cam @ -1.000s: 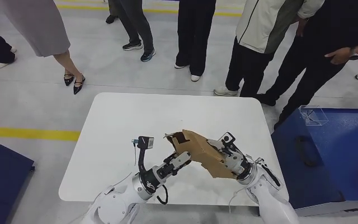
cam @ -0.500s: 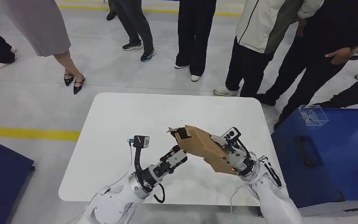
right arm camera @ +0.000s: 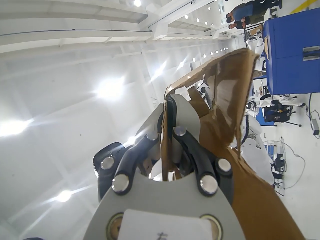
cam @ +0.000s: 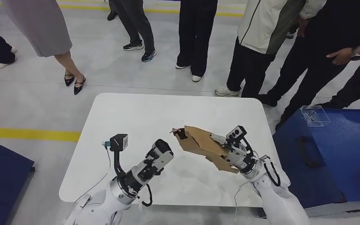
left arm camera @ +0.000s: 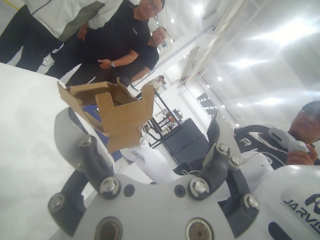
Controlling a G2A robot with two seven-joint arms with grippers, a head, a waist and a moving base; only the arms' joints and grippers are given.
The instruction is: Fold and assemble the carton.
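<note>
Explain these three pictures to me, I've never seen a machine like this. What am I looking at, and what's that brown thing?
This is a robot with two arms, working at a white rounded table. The wide picture comes from a camera above the arms, looking down. The other two come from a camera on each wrist, looking out past that arm's gripper. The brown thing is a partly folded brown cardboard carton, with its flaps hanging loose. The right gripper is clamped on one edge of it and holds it over the table. The left gripper is open and empty, apart from the carton and facing it.
</note>
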